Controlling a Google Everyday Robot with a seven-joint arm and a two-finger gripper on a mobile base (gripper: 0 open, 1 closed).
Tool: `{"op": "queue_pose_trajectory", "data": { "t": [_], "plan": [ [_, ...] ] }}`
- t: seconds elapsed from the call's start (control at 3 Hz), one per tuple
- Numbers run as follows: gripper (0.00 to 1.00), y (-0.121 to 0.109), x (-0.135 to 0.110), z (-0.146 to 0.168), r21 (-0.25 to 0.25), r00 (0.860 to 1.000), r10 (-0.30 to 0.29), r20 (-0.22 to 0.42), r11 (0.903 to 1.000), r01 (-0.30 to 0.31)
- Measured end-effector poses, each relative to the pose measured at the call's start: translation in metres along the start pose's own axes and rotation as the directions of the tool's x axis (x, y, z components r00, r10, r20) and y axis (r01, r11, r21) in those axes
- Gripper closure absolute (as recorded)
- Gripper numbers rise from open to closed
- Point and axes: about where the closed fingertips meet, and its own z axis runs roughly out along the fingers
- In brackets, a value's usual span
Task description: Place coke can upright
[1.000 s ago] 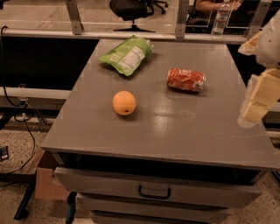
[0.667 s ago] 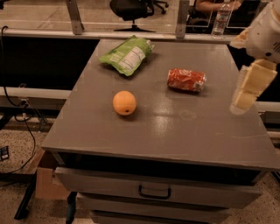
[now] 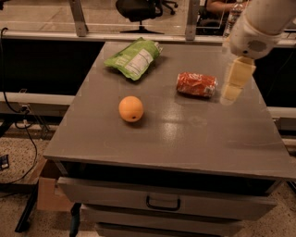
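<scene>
The red coke can (image 3: 197, 84) with white markings lies on its side on the grey table top (image 3: 175, 134), toward the back right. My gripper (image 3: 235, 82) hangs from the white arm at the upper right. It is above the table just right of the can, a small gap apart, with its pale yellow fingers (image 3: 239, 74) pointing down.
An orange (image 3: 131, 109) sits left of centre on the table. A green snack bag (image 3: 134, 58) lies at the back left. A drawer with a dark handle (image 3: 163, 202) is below the front edge. A water bottle (image 3: 234, 14) stands behind the table.
My gripper has moved left and away from the camera, from beyond the table's right edge to a spot over the table beside the can. The can, orange and bag have not moved.
</scene>
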Motion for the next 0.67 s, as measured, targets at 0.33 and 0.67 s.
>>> {"op": "queue_pose_trajectory", "data": {
  "t": [0.33,0.67],
  "plan": [
    [0.0,-0.021,-0.015,0.029,-0.038,0.999,0.017,-0.028,0.9991,-0.018],
    [0.0,-0.036,-0.033,0.055,-0.092,0.997,0.055,-0.044,0.994,-0.059]
  ]
}}
